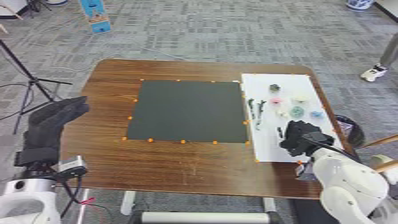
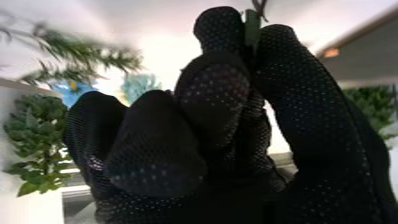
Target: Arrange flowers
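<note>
On the white board (image 1: 271, 154) at the right lie a dark green rosette (image 1: 274, 87), a pink flower (image 1: 275, 100), a cream flower (image 1: 300, 98), a pale green bloom (image 1: 297, 112), a blue flower (image 1: 316, 114) and green sprigs (image 1: 260, 109). My right hand (image 1: 302, 137) is over the board's near part. In the right wrist view, my right hand (image 2: 209, 95) pinches a thin green stem (image 2: 252, 31) between thumb and fingers; leafy greenery (image 2: 80, 52) is beyond. My left hand (image 1: 55, 117) is off the table's left edge, its fingers relaxed.
A dark square mat (image 1: 188, 111) covers the middle of the brown table (image 1: 107, 165), with small orange markers around it. A black tripod (image 1: 32, 77) stands on the floor at the left. Another leafy plant (image 2: 37, 137) shows in the right wrist view.
</note>
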Controlling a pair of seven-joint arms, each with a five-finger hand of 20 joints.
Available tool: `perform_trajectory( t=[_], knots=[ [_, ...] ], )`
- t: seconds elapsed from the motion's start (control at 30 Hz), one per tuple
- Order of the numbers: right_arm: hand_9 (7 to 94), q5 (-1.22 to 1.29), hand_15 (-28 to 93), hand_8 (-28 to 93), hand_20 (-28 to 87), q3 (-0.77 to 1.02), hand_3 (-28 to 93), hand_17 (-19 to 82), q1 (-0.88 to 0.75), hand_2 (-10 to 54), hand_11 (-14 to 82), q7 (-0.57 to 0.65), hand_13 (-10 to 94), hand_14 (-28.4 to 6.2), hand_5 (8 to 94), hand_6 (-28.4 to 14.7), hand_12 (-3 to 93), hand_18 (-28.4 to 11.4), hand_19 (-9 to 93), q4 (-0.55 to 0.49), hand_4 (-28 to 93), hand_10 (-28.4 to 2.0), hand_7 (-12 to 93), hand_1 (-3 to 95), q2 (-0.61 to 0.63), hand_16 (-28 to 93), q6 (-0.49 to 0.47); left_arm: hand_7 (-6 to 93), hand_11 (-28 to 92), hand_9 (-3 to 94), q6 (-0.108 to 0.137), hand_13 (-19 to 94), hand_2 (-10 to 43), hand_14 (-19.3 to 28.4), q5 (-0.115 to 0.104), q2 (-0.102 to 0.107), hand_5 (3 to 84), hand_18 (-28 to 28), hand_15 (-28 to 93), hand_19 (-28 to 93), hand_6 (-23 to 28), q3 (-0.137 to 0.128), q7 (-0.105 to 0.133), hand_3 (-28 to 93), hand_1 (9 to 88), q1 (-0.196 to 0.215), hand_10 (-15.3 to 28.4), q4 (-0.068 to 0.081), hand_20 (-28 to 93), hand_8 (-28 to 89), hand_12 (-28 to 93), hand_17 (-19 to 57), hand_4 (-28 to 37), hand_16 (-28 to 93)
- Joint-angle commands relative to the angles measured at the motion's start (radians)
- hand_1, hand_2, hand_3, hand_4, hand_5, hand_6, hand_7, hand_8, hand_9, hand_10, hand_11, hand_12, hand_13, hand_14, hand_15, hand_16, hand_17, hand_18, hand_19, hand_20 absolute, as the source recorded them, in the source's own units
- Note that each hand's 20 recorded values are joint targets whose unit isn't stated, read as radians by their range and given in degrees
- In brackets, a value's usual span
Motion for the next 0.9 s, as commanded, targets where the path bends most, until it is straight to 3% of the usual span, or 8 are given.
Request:
perform_trajectory(
  t=[0.03,0.17,0.27,0.37,0.43,0.57,0.73,0.9],
  knots=[
    [91.9,0.101,64,34,74,-0.023,60,61,0.11,-4.6,49.5,-0.003,94,-5.0,79.9,1.4,34.9,-22.2,93,-0.074,-3,-8.1,33,49.0,-0.002,41,-0.008,19.5,22,52.7,0.09,43,3.4,15.2,-0.026,0.008,51.8,9.2,14,8,1.0,-0.084,0.022,72,27.1,0.066,13.0,0.003,16,-8,16,8.4,-17.8,0],
    [92.4,0.2,65,34,74,-0.095,61,61,0.213,-4.9,49.6,-0.004,94,-4.8,80.5,1.3,34.6,-22.1,93,-0.087,-3,-7.9,33,48.6,0.005,40,-0.042,20.1,22,53.4,0.104,43,3.8,15.0,-0.03,0.039,52.3,9.2,14,8,0.9,-0.121,0.02,72,26.7,0.071,13.1,0.03,16,-8,16,8.6,-18.2,0],
    [92.8,0.23,65,34,74,-0.181,61,62,0.315,-5.1,49.4,-0.005,94,-4.7,80.9,1.2,34.4,-22.1,93,-0.073,-3,-8.1,32,48.8,-0.002,39,-0.06,20.3,22,54.1,0.113,43,5.1,14.9,-0.055,0.09,53.1,9.1,14,8,0.9,-0.138,0.019,72,26.7,0.069,13.1,0.064,16,-8,16,9.0,-18.9,0],
    [93.1,0.292,66,33,74,-0.253,61,62,0.411,-5.3,49.1,0.01,94,-4.7,81.4,0.9,34.3,-22.0,93,-0.051,-2,-8.0,32,48.7,-0.043,39,-0.079,20.1,22,54.4,0.129,44,8.6,14.6,-0.077,0.111,53.9,8.5,14,7,0.9,-0.138,0.026,73,27.3,0.063,13.2,0.09,16,-8,16,9.9,-20.2,0],
    [93.1,0.302,66,33,74,-0.31,61,62,0.463,-5.4,49.0,0.015,94,-4.7,81.6,0.9,34.3,-22.0,93,-0.034,-2,-8.0,32,48.6,-0.066,38,-0.072,20.2,22,55.0,0.153,44,10.7,14.3,-0.109,0.109,54.5,8.0,14,7,0.9,-0.13,0.04,73,28.7,0.063,13.2,0.098,17,-8,16,10.7,-21.2,-1],
    [93.2,0.278,66,34,74,-0.405,61,62,0.545,-5.4,48.6,0.016,94,-4.6,81.6,0.8,34.3,-22.0,93,0.022,-2,-8.1,32,48.7,-0.147,38,-0.076,22.4,22,55.6,0.21,45,15.1,13.8,-0.147,0.108,51.4,7.4,14,7,0.7,-0.096,0.024,70,39.0,0.045,12.9,0.109,17,-3,16,12.6,-22.2,-1],
    [93.4,0.259,66,34,74,-0.508,61,62,0.639,-5.4,48.1,0.028,94,-4.7,81.7,0.7,34.3,-21.8,93,0.093,-2,-8.2,31,48.9,-0.243,38,-0.108,22.6,24,55.8,0.236,47,20.8,12.7,-0.107,0.114,47.1,6.8,15,6,0.7,-0.071,0.001,66,48.9,0.03,11.8,0.116,18,-4,16,14.7,-20.2,-2],
    [93.6,0.152,67,33,74,-0.623,62,63,0.713,-5.5,47.9,0.007,94,-4.5,82.4,0.6,34.1,-21.7,93,0.161,-2,-8.2,31,48.6,-0.302,37,-0.086,25.0,25,56.3,0.234,48,21.7,12.7,-0.131,0.114,47.1,6.8,16,5,0.7,-0.046,0.013,63,50.7,0.024,11.5,0.112,18,-1,16,15.1,-20.6,-2]
  ],
)
